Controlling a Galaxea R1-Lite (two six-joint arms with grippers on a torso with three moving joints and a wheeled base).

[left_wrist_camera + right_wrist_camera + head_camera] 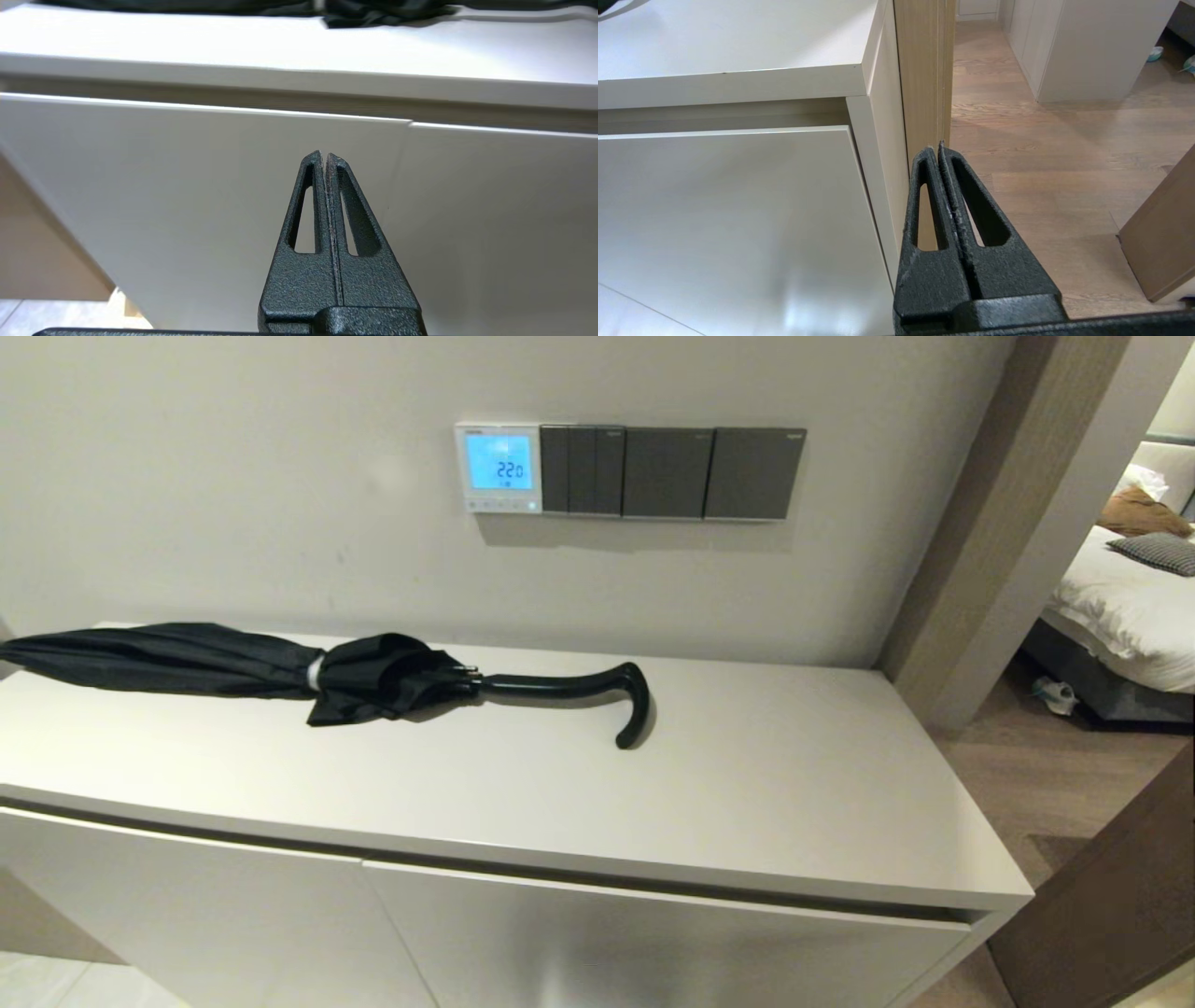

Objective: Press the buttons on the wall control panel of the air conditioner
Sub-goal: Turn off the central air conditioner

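AC panel [499, 468] on wall above cabinet [747, 784] w/ umbrella [280, 667]; both tools pressed together, low.

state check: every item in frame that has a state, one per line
control panel: screen lit, showing 22.0
buttons: nothing touching them
umbrella: folded, lying flat on the cabinet
cabinet doors: closed
left gripper: fingers shut, empty, low before the cabinet
right gripper: fingers shut, empty, at the cabinet's right corner
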